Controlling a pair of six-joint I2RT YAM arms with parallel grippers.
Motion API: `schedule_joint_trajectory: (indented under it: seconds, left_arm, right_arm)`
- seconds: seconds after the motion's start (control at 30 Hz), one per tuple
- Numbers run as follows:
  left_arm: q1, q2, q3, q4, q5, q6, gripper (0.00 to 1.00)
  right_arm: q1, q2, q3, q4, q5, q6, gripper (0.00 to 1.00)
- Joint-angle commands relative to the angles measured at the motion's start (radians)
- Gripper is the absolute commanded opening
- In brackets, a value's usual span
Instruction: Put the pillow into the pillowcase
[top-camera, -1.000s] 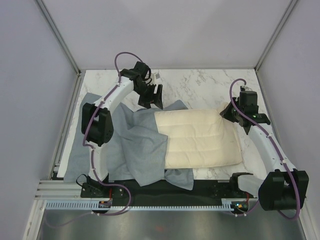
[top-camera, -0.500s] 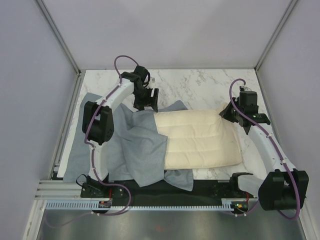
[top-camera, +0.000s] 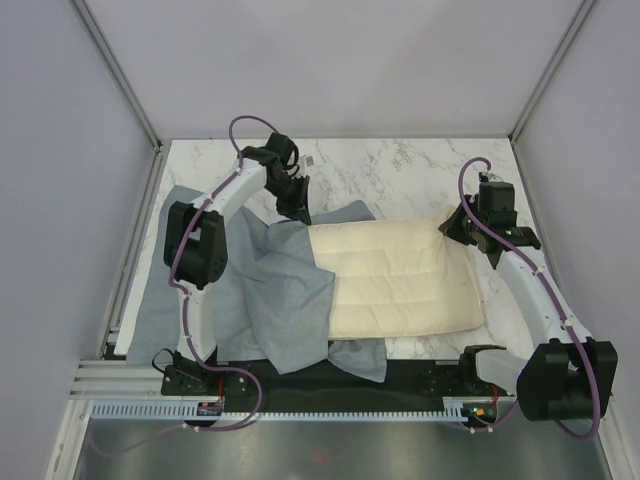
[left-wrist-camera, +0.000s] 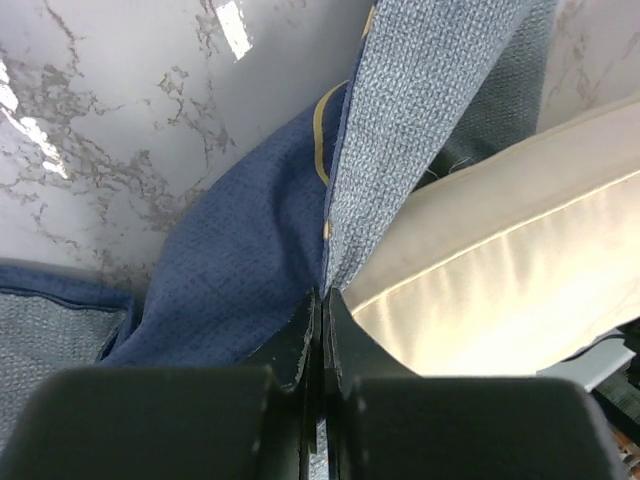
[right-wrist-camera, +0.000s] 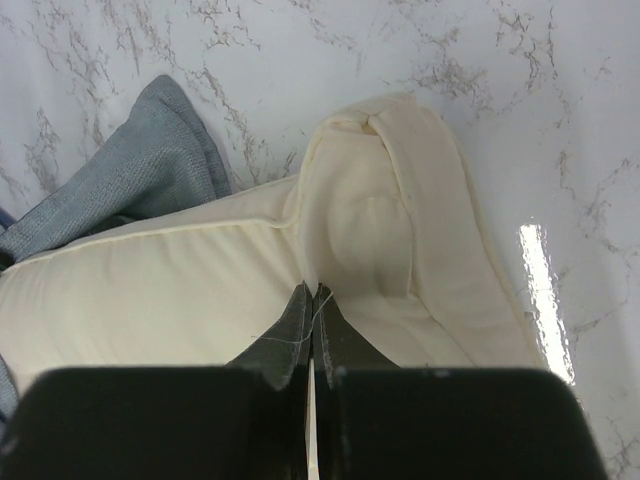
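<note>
The cream quilted pillow (top-camera: 398, 278) lies across the middle of the table, its left end under the blue pillowcase (top-camera: 268, 295). The case is rumpled to the left, paler inner side up. At the case's far edge, beside the pillow's far left corner, my left gripper (top-camera: 299, 212) is shut on a fold of the pillowcase (left-wrist-camera: 390, 150); the fabric rises taut between the jaws, the pillow (left-wrist-camera: 500, 270) just to its right. My right gripper (top-camera: 456, 226) is shut on the pillow (right-wrist-camera: 390, 230), pinching a ridge of its cover at the far right corner.
The marble tabletop (top-camera: 400, 170) shows behind the pillow. Grey walls enclose the table on three sides. A black strip (top-camera: 420, 375) with the arm bases runs along the near edge. Part of the case hangs over the table's near edge.
My left gripper has dropped onto the case's far edge and closed on a fold of it. The right gripper and the pillow have not moved.
</note>
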Motion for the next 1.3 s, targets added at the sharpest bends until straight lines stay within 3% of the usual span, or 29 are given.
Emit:
schedule_joint_trajectory:
  seconds: [0.0, 0.23, 0.6, 0.7, 0.83, 0.97, 1.03, 1.07, 1.13, 1.27]
  left_arm:
    - [0.0, -0.042, 0.013, 0.032, 0.104, 0.008, 0.02]
    - [-0.042, -0.073, 0.101, 0.075, 0.157, -0.011, 0.02]
    - [-0.293, 0.011, 0.292, 0.17, 0.131, -0.135, 0.02]
    - [-0.344, 0.068, 0.378, 0.175, 0.134, -0.159, 0.02]
    - [-0.35, 0.106, 0.441, 0.173, 0.135, -0.172, 0.02]
    - [-0.347, 0.119, 0.469, 0.176, 0.074, -0.158, 0.02]
    - [-0.347, 0.122, 0.473, 0.175, 0.027, -0.149, 0.11]
    - [-0.345, 0.12, 0.472, 0.172, 0.014, -0.143, 0.29]
    - [-0.336, 0.091, 0.448, 0.158, -0.055, -0.121, 0.52]
    - [-0.333, -0.059, 0.34, 0.155, -0.274, -0.072, 0.74]
  right_arm:
    - [0.004, -0.021, 0.06, 0.048, -0.056, -0.02, 0.0]
    - [0.059, -0.06, 0.005, 0.188, -0.211, -0.009, 0.0]
    - [0.301, -0.031, -0.09, 0.449, -0.146, 0.17, 0.0]
    - [0.321, -0.026, -0.095, 0.427, -0.088, 0.193, 0.0]
    - [0.311, -0.046, -0.063, 0.279, 0.172, 0.234, 0.0]
    - [0.249, -0.093, -0.104, 0.24, 0.243, 0.334, 0.0]
    - [0.19, -0.113, -0.133, 0.24, 0.245, 0.371, 0.0]
    - [0.165, -0.113, -0.139, 0.24, 0.239, 0.396, 0.0]
    - [0.095, -0.101, -0.145, 0.237, 0.23, 0.41, 0.0]
    - [0.002, -0.066, -0.133, 0.203, 0.234, 0.402, 0.0]
